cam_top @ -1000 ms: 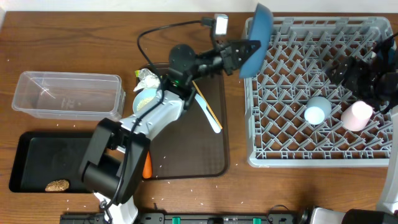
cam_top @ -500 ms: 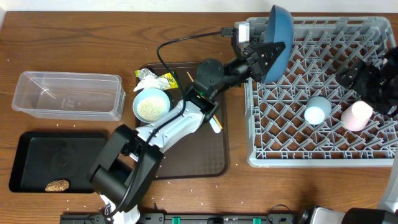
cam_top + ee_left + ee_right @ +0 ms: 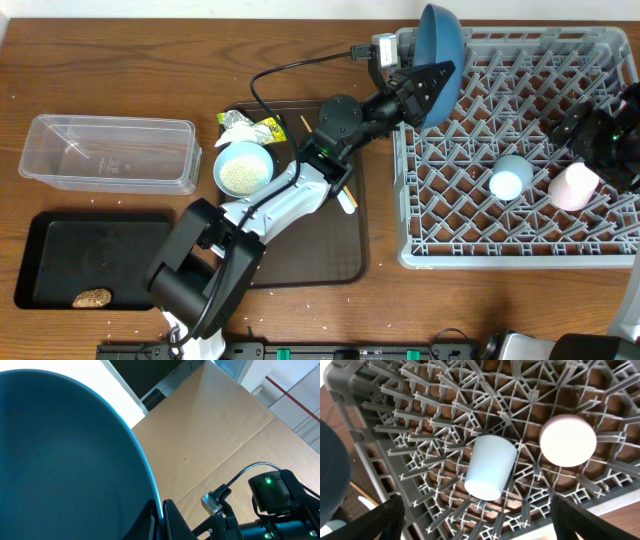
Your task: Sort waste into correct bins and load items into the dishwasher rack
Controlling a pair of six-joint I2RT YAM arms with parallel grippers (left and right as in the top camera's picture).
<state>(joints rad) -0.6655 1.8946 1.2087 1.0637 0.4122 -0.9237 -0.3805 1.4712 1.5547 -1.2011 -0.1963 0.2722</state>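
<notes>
My left gripper (image 3: 424,84) is shut on the rim of the large blue bowl (image 3: 441,36), which stands on edge over the back left corner of the dishwasher rack (image 3: 402,210). In the left wrist view the bowl (image 3: 60,450) fills the left side, and my left gripper (image 3: 161,509) pinches its edge. My right gripper (image 3: 476,505) hangs open above the rack (image 3: 420,420), empty, over a light blue cup (image 3: 489,467) and a pale pink cup (image 3: 568,441). From overhead the right gripper (image 3: 588,135) is just behind the pink cup (image 3: 574,186).
A light blue bowl of rice (image 3: 244,168), a yellow-and-silver wrapper (image 3: 264,127) and a white napkin (image 3: 236,121) sit on the brown serving tray (image 3: 310,255). A light blue utensil (image 3: 346,201) pokes out under the left arm. The clear tub (image 3: 110,152) and the black tray (image 3: 60,250) holding a brown lump (image 3: 92,297) are at the left.
My left arm carried the bowl rightward from the rack's left edge to over its back left corner. The right gripper barely moved and stays open.
</notes>
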